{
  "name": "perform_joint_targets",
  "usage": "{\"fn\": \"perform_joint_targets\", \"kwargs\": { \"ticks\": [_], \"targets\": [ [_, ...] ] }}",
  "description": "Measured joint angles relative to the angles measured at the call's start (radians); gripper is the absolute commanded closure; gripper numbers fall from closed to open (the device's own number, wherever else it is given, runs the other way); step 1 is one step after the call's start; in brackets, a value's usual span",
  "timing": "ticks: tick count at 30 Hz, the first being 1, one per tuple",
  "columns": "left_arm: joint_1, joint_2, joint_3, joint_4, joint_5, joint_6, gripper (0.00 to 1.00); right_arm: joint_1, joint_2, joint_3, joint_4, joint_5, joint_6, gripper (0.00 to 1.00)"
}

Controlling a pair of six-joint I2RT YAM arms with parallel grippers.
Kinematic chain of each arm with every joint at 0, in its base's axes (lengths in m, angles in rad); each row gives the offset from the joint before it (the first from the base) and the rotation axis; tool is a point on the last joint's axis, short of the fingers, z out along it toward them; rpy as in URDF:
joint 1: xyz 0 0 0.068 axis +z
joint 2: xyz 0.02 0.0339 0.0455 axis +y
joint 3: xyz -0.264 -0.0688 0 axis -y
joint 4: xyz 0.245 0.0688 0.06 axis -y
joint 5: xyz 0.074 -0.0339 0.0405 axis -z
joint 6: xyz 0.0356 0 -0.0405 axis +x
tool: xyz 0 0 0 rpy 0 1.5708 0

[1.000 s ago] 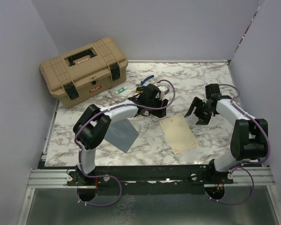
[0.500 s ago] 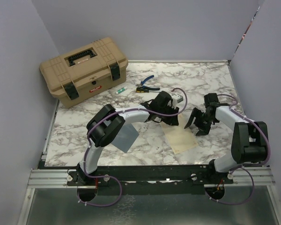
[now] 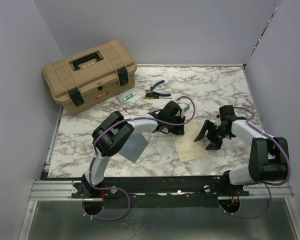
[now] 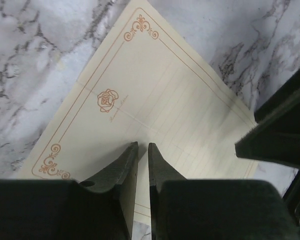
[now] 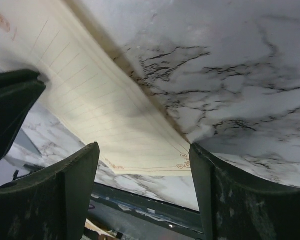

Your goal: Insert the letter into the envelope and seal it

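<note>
While tan toolbox point(image 3: 90, 75) sits upper left on the bench point(image 3: 215, 85), the envelope point(image 3: 132, 146) lies flat left of centre. Mid-frame, the left gripper point(image 3: 177, 131), jaws nearly together, presses on the face of the letter point(image 3: 190, 146), which lies flat. Centre-right, the right gripper point(image 3: 206, 141) gapes wide just over letter's right edge.

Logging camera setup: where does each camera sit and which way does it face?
Top external: above and behind the bases, looking down at the table; both arms show, left claw and right claw at the letter.
Left wrist: on that arm, looking down past its nearly closed fingers at the letter.
Right wrist: on that arm, looking low across the table between wide-apart fingers.
All three show the letter.
</note>
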State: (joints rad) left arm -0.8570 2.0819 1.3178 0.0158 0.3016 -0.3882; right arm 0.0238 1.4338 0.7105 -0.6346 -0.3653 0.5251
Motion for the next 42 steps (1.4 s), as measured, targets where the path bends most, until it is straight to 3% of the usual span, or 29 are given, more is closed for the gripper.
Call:
{"fn": "perform_joint_targets", "kwargs": {
  "ticks": [8,12,15,23,31,35,42],
  "targets": [
    [0.064,0.021,0.056,-0.037,-0.038,-0.009,0.81,-0.001,0.023,-0.046,0.092,-0.204,-0.006,0.25],
    [0.093,0.031,0.095,-0.079,-0.040,-0.010,0.74,0.002,0.004,-0.037,0.091,-0.173,-0.003,0.25],
    [0.096,0.031,0.118,-0.101,-0.037,-0.014,0.74,0.001,-0.041,0.000,0.089,-0.097,-0.003,0.25],
    [0.089,0.009,0.123,-0.121,0.008,-0.043,0.89,0.001,-0.013,0.093,0.234,-0.023,0.026,0.30],
    [0.084,-0.029,0.014,-0.119,0.011,-0.048,0.92,0.001,0.213,0.217,0.401,-0.035,0.052,0.37],
    [0.085,-0.029,0.000,-0.109,0.004,-0.050,0.96,0.001,0.272,0.270,0.474,-0.046,0.034,0.48],
    [0.084,-0.030,-0.011,-0.095,-0.002,-0.036,1.00,0.001,0.381,0.285,0.590,-0.114,-0.044,0.50]
  ]
}}
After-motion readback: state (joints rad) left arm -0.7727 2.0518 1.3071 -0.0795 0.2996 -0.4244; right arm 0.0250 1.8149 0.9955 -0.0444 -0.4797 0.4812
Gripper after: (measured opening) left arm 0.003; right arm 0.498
